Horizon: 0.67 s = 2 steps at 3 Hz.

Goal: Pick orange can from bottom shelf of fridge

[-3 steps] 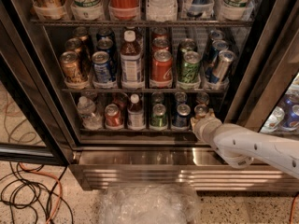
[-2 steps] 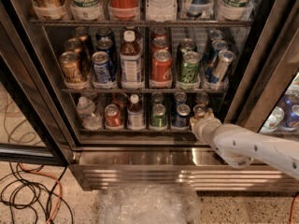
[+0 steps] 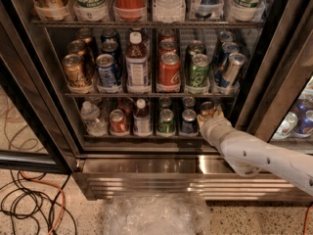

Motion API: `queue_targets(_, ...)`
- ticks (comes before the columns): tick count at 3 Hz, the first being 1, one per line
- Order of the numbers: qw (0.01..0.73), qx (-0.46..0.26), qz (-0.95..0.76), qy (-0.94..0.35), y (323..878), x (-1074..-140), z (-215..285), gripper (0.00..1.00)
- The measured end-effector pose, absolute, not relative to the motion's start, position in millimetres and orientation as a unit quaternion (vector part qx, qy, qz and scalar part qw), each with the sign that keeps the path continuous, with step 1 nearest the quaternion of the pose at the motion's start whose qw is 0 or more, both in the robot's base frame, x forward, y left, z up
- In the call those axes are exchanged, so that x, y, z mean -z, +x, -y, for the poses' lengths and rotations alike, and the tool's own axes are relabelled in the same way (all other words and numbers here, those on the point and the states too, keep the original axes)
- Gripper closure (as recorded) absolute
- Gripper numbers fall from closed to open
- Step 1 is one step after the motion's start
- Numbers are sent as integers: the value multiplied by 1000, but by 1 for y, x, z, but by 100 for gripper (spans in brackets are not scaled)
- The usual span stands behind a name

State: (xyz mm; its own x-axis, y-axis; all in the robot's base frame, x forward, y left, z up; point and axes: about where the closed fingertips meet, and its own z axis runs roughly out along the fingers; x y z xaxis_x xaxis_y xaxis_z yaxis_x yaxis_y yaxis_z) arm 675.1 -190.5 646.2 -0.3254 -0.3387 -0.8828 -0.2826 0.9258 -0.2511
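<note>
Little has changed over the last second: the view of the fridge [image 3: 146, 166] is the same, and every drink but the orange can stands where it stood. The bottom shelf [image 3: 142, 137] runs across the middle of the frame, holding a clear bottle, a red can [image 3: 118, 121], a small bottle, a green can [image 3: 166, 122] and a dark can in a row.

The white arm [image 3: 259, 155] comes in from the lower right and crosses the steel base strip. It has barely shifted, edging a touch upward.

The gripper [image 3: 210, 119] sits at the right end of the bottom shelf, center right of the frame, pressed up against the last slot. The wrist hides it, but it has closed on the orange can.

The orange can [image 3: 207, 108] is in that last slot, right of the dark can, upright and a little off the rack; only its top shows above the gripper.

With so little motion, the reach looks finished and the lift seems to be the step in hand. The can is being lifted.
</note>
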Motion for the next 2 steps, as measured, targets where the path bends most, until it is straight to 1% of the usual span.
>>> queue_targets(1, 573, 29, -802, -167, 678, -667, 196, 100)
queue_targets(2, 573, 21, -802, -167, 675, -666, 194, 100)
